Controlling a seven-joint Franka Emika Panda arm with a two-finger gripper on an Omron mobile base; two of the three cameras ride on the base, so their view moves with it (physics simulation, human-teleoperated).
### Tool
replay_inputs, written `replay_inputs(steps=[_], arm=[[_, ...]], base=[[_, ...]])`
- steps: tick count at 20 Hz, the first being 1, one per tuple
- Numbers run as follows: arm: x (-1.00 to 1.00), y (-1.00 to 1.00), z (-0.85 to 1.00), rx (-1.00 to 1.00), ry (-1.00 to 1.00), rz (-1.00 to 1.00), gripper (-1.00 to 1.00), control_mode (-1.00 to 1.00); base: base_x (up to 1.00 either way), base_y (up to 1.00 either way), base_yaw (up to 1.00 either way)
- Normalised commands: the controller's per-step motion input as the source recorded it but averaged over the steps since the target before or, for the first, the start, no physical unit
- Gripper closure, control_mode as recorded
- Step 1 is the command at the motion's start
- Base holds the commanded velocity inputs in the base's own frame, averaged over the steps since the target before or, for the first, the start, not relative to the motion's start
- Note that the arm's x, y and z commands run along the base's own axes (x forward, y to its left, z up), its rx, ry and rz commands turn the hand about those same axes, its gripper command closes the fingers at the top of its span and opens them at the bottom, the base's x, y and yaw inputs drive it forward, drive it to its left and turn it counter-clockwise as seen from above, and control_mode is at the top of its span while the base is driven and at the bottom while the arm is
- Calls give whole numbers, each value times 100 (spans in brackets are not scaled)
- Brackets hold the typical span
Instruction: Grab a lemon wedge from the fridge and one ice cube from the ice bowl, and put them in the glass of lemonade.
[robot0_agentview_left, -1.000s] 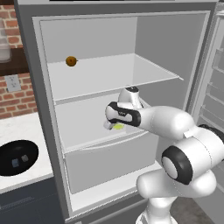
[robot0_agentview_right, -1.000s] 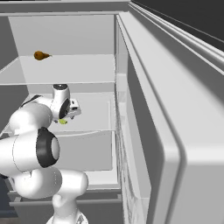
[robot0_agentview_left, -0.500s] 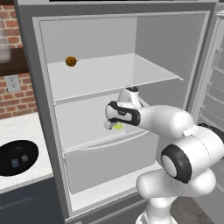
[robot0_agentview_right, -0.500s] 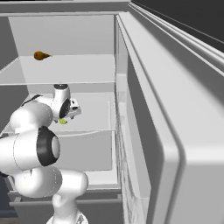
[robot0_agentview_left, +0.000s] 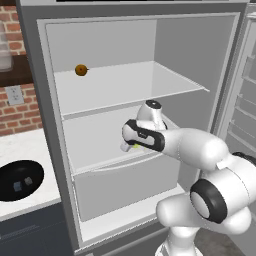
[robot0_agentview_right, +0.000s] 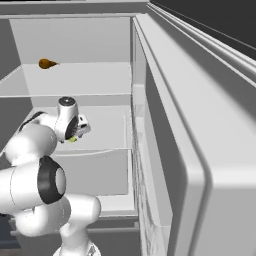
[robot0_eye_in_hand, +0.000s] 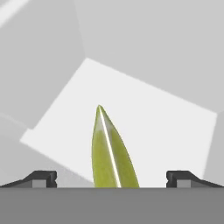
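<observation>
The grey fridge (robot0_agentview_left: 54, 150) stands open, and my arm reaches in over its middle shelf (robot0_agentview_left: 95, 145). The yellow-green lemon wedge (robot0_eye_in_hand: 109, 153) lies on that shelf, pointing away between my two fingertips. It also shows as a small yellow spot under the hand, the wedge (robot0_agentview_left: 135, 146) (robot0_agentview_right: 73, 139). My gripper (robot0_eye_in_hand: 111, 178) (robot0_agentview_left: 131, 146) (robot0_agentview_right: 75, 136) is open, with its fingers wide apart on either side of the wedge. The black ice bowl (robot0_agentview_left: 20, 179) sits on the counter at the left, with pale cubes in it. The glass of lemonade is out of view.
An orange-brown pear (robot0_agentview_left: 81, 69) (robot0_agentview_right: 46, 63) rests on the top shelf. The lower drawer (robot0_agentview_left: 120, 185) sits below my hand. The open fridge door (robot0_agentview_right: 200, 150) stands close on the right. A brick wall with an outlet (robot0_agentview_left: 15, 95) is behind the counter.
</observation>
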Motion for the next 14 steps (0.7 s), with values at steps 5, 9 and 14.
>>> replay_inputs(steps=[5, 9, 14], arm=[[4, 0, 0, 0, -2, 6, -100, -100], [19, 0, 0, 0, 0, 1, -100, -100], [10, 0, 0, 0, 0, 0, -100, -100]], base=[[0, 0, 0], [0, 0, 0], [0, 0, 0]])
